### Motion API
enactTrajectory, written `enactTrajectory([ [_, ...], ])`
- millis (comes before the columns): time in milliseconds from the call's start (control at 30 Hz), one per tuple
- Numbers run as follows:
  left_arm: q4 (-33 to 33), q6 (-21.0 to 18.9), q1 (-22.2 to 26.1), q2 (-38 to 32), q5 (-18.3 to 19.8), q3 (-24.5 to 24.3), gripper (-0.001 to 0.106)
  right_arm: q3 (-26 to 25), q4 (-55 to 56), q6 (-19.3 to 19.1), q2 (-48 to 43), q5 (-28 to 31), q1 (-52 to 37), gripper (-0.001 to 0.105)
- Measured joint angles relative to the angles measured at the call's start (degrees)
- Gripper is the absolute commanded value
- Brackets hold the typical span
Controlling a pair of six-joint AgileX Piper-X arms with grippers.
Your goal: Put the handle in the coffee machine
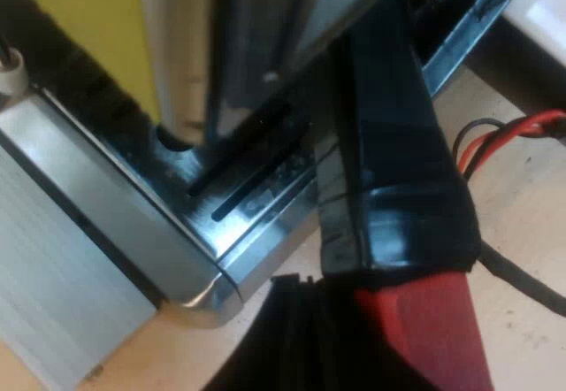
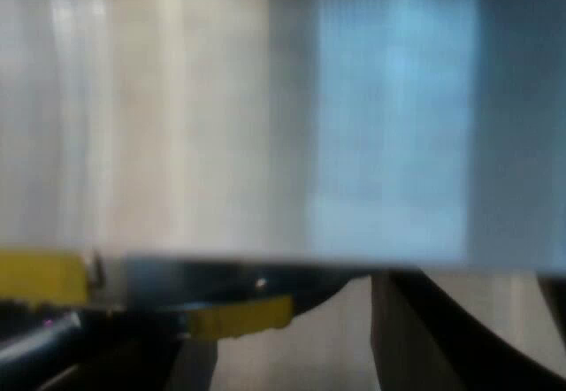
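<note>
While the handle (image 1: 398, 179) slants up over the drip tray (image 1: 186, 241) toward the espresso machine (image 1: 248, 28) front, presumably lining up to lock in, its red end (image 1: 433, 338) is right at my left gripper (image 1: 332, 347). Can't tell if I'm clamped on it. My right gripper (image 2: 283, 364) hugs the machine's metal panel, maybe bracing. Its grip is unclear too.

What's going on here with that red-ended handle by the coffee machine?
The left gripper is at the red end of the holder's handle. The handle runs past the front corner of the espresso machine, beside the slots in its base. The holder's metal end is hidden, so I cannot tell whether it is locked in. In the right wrist view, a pale metal panel sits very close.
</note>
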Motion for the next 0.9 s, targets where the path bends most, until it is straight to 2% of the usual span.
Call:
enactTrajectory([
  [167,0.1,-2.1,-2.1,0.0,-1.4,0.0,0.000,0.1,-0.1,0.1,0.0,0.9,0.0,0.045],
  [267,0.0,-3.4,-3.9,0.0,-4.1,0.0,0.000,0.1,-0.1,0.1,0.0,1.2,-0.1,0.045],
  [467,0.0,-4.0,-4.2,-0.2,-4.6,0.0,0.000,0.2,0.2,0.1,0.0,1.5,-0.1,0.045],
  [667,0.0,-3.8,-4.4,-1.4,-5.0,0.0,0.000,0.1,5.1,0.9,-1.2,2.8,0.5,0.045],
  [767,0.3,-3.5,-4.4,-2.2,-5.0,0.0,0.000,0.3,10.0,4.1,-2.5,2.8,0.6,0.045],
  [800,0.3,-3.5,-4.5,-2.2,-5.0,0.0,0.000,0.4,11.7,6.8,-3.0,2.4,0.6,0.045],
  [900,0.6,-3.4,-4.5,-2.2,-4.4,0.0,0.000,1.5,14.1,8.6,-4.1,0.6,1.0,0.045],
])
